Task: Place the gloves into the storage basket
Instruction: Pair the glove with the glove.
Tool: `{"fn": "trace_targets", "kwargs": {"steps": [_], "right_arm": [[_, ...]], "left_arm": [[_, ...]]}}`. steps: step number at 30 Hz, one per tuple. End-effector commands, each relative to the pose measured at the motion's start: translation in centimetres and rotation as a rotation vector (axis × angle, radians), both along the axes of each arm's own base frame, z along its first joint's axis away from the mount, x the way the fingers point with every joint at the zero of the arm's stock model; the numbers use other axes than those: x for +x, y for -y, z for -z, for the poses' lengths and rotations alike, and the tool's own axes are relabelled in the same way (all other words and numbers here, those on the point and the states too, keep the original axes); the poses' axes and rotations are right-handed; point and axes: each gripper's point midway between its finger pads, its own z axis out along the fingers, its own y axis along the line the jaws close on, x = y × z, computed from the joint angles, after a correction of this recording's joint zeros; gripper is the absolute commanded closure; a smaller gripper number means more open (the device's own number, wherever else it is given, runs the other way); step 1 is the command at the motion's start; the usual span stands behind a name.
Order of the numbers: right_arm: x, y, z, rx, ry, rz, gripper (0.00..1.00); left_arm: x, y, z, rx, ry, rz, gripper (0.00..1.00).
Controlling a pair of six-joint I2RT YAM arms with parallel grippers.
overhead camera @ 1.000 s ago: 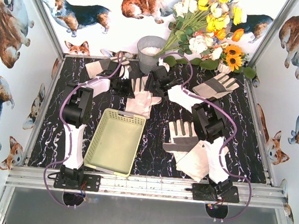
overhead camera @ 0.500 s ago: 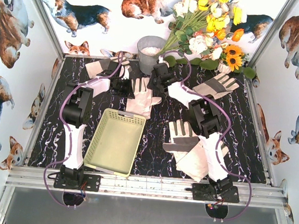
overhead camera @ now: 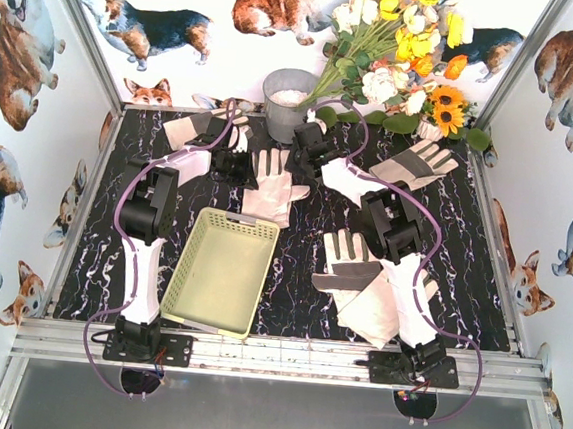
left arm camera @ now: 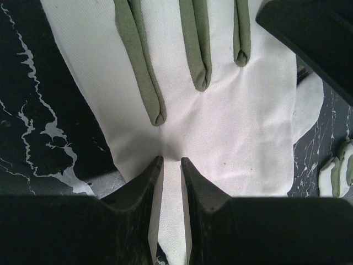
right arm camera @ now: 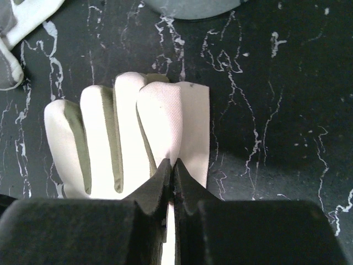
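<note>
A cream glove point(overhead camera: 268, 198) lies palm up behind the pale yellow-green storage basket point(overhead camera: 219, 274), which holds nothing. My left gripper point(overhead camera: 241, 165) is shut on a fold of its palm point(left arm camera: 237, 110), and cloth fills the narrow gap between the jaws point(left arm camera: 171, 160). My right gripper point(overhead camera: 304, 161) is pinched shut on the edge of the same glove's outer finger point(right arm camera: 105, 143), tips together point(right arm camera: 172, 163). Other gloves lie at the back left point(overhead camera: 199, 127), the back right point(overhead camera: 416, 164) and, partly under the right arm, the near right point(overhead camera: 348, 260).
A grey metal bucket point(overhead camera: 287, 99) stands just behind the held glove, its rim at the top of the right wrist view point(right arm camera: 193, 6). A bunch of flowers point(overhead camera: 402, 44) leans over the back right. Printed walls close in the black marbled table point(overhead camera: 114, 230).
The right gripper's jaws have closed onto the glove's finger edge and it has crept slightly toward the bucket. The left arm and its grip have not moved.
</note>
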Motion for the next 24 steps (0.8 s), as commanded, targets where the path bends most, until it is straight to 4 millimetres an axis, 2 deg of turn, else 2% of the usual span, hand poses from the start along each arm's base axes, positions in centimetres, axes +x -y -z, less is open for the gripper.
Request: {"fn": "trace_targets", "kwargs": {"steps": [1,4,9,12,14,16,17,19,24], "right_arm": [[1.1,1.8,-2.4,-0.008,0.046,0.093,1.00],[1.0,1.9,-2.5,-0.008,0.042,0.097,1.00],[1.0,2.1,-4.6,-0.008,0.083,0.088,0.78],[0.8,2.6,-6.6,0.002,0.113,0.087,0.66],[0.3,3.0,-7.9,0.020,0.118,0.092,0.62],[-0.5,3.6,-8.7,0.065,0.097,0.106,0.53],[-0.8,3.9,-9.8,0.104,0.098,0.114,0.50],[-1.9,4.6,-10.3,0.142,0.089,0.112,0.48],[-5.1,6.1,-9.7,0.171,0.014,0.082,0.47]], "left_arm": [[-2.6,-1.3,3.3,0.067,-0.132,-0.001,0.85],[-2.6,-1.3,3.2,0.067,-0.130,0.000,0.85],[-2.1,-0.8,2.3,0.040,-0.114,0.009,0.83],[-1.0,0.0,0.7,-0.005,-0.077,0.010,0.79],[-0.2,0.6,-0.6,-0.037,-0.050,0.011,0.77],[0.4,1.1,-1.8,-0.066,-0.027,0.015,0.75],[0.7,1.3,-2.6,-0.081,-0.014,0.017,0.73],[1.2,1.7,-3.9,-0.103,0.006,0.019,0.71],[1.7,1.0,-6.2,-0.083,0.049,-0.010,0.62]]}}
